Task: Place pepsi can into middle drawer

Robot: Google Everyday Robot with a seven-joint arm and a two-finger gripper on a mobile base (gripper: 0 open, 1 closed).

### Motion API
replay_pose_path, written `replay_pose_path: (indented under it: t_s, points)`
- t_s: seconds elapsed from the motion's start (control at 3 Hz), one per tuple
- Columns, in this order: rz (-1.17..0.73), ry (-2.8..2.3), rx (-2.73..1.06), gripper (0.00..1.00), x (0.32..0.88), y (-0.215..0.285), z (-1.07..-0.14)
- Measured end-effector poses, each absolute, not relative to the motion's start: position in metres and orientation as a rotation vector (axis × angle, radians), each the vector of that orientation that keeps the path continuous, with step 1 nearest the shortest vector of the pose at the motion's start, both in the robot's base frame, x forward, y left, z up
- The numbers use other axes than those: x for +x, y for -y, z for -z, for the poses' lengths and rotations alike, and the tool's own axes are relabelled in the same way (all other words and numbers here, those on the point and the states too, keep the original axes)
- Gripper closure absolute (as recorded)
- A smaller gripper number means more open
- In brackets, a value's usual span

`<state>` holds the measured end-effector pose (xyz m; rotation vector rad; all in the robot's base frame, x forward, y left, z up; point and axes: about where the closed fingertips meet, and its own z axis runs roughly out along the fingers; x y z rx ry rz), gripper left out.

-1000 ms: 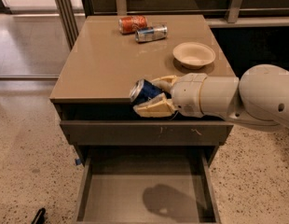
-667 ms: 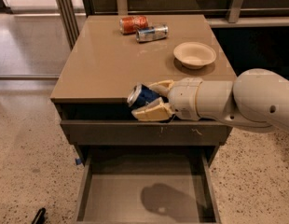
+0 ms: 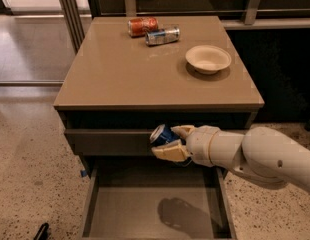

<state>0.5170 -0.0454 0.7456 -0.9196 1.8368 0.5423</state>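
Note:
The pepsi can (image 3: 162, 134) is dark blue with a silver end, tilted on its side. My gripper (image 3: 172, 141) is shut on it, cream fingers above and below. It hangs in front of the cabinet's upper drawer front, above the open middle drawer (image 3: 145, 211). The drawer is a wide grey-brown box, pulled out towards the camera, with a bare floor showing the arm's shadow. My white arm (image 3: 260, 156) comes in from the right.
On the cabinet top (image 3: 120, 79) lie an orange-red can (image 3: 143, 26) and a slim silver-and-blue can (image 3: 162, 35) at the back, with a pale bowl (image 3: 208, 58) at the right. Speckled floor lies on both sides.
The gripper with the can has come down from the cabinet's top edge to in front of the upper drawer front, over the open drawer.

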Motion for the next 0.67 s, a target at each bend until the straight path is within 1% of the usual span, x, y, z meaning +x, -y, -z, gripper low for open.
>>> replay_pose_path:
  t_s: [0.67]
  points:
    - [-0.487, -2.027, -0.76, 1.0, 0.5, 0.07, -0.659]
